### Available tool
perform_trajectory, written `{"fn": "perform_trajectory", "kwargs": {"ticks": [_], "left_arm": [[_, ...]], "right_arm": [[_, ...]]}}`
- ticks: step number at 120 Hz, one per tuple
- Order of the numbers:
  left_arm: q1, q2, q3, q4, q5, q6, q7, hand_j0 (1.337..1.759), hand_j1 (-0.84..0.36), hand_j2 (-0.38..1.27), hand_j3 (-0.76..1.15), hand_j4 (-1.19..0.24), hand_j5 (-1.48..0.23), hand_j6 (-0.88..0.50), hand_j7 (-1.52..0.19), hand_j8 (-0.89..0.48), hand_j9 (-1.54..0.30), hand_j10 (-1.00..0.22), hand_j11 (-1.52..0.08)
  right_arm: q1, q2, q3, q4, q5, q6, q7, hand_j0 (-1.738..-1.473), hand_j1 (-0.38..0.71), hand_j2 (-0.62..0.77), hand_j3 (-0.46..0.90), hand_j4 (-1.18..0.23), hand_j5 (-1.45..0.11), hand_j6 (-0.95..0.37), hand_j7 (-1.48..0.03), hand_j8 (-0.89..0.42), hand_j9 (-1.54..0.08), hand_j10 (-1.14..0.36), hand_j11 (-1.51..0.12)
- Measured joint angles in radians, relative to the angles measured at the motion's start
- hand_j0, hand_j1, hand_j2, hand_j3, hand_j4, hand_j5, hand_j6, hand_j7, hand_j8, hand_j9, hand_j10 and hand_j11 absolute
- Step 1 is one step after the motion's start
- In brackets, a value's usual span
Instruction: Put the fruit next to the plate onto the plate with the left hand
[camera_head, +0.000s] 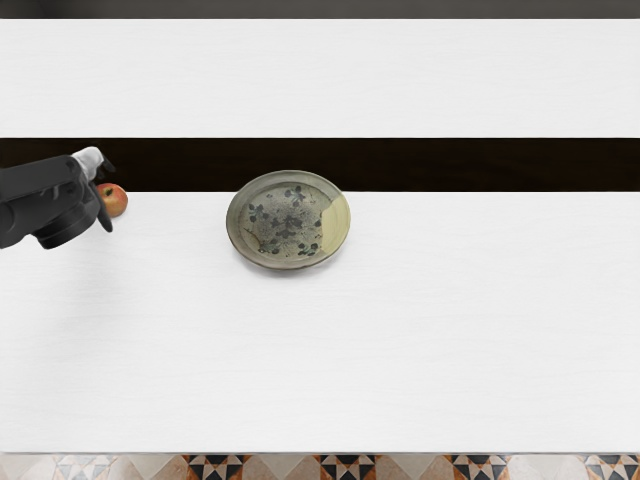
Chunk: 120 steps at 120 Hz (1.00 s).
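Note:
A small red-and-yellow apple (115, 199) sits on the white table near its far edge, well to the left of the plate. The plate (337, 214) is round, olive-grey with a dark floral pattern, and has nothing on it. My left hand (98, 192), black with a white patch on top, comes in from the left edge and is right against the apple's left side, covering part of it. Whether it grips the fruit cannot be told from this view. The right arm is out of view.
The white table (400, 330) stretches wide towards the front and right. A dark gap (450, 164) runs behind its far edge, with a second white surface (320, 80) beyond. Patterned floor tiles (350, 468) show below the near edge.

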Motion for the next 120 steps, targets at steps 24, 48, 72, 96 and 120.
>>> {"fn": "perform_trajectory", "kwargs": {"ticks": [24, 48, 72, 96, 120], "left_arm": [[-0.004, -0.052, 0.029, 0.034, 0.003, 0.000, 0.009, 1.634, -0.07, 0.07, 0.07, -0.35, -0.45, -0.35, -0.46, -0.35, -0.46, -0.35, -0.46], [-0.006, -0.053, 0.047, 0.053, 0.001, 0.000, 0.010, 1.590, -0.12, 0.12, 0.21, -0.41, -0.52, -0.40, -0.52, -0.40, -0.52, -0.40, -0.53], [-0.008, -0.056, 0.050, 0.051, 0.001, -0.008, 0.011, 1.633, -0.21, 0.11, 0.08, -0.47, -0.61, -0.47, -0.61, -0.47, -0.61, -0.47, -0.61], [-0.012, -0.055, 0.051, 0.048, -0.001, -0.014, 0.012, 1.648, -0.30, 0.19, 0.03, -0.57, -0.75, -0.44, -0.75, -0.48, -0.75, -0.57, -0.75], [-0.014, -0.056, 0.051, 0.047, 0.002, -0.017, 0.012, 1.650, -0.31, 0.35, 0.01, -0.57, -0.94, -0.39, -0.94, -0.44, -0.94, -0.70, -0.94]], "right_arm": [[0.001, 0.000, 0.000, 0.000, 0.000, 0.000, 0.000, -1.658, -0.31, -0.01, 0.00, -0.03, -0.05, -0.04, -0.05, -0.03, -0.05, -0.03, -0.05], [0.001, 0.000, 0.000, 0.000, 0.000, 0.000, 0.000, -1.658, -0.31, -0.01, 0.00, -0.04, -0.05, -0.04, -0.05, -0.04, -0.05, -0.03, -0.05], [0.001, 0.000, 0.000, 0.000, 0.000, 0.000, 0.000, -1.658, -0.31, -0.01, 0.00, -0.04, -0.05, -0.04, -0.05, -0.04, -0.05, -0.03, -0.05], [0.001, 0.000, 0.000, 0.000, 0.000, 0.000, 0.000, -1.658, -0.31, -0.01, 0.00, -0.04, -0.05, -0.04, -0.05, -0.04, -0.05, -0.03, -0.05], [0.001, 0.000, 0.000, 0.000, 0.000, 0.000, 0.000, -1.658, -0.31, -0.01, 0.00, -0.04, -0.05, -0.04, -0.05, -0.04, -0.05, -0.03, -0.05]]}}
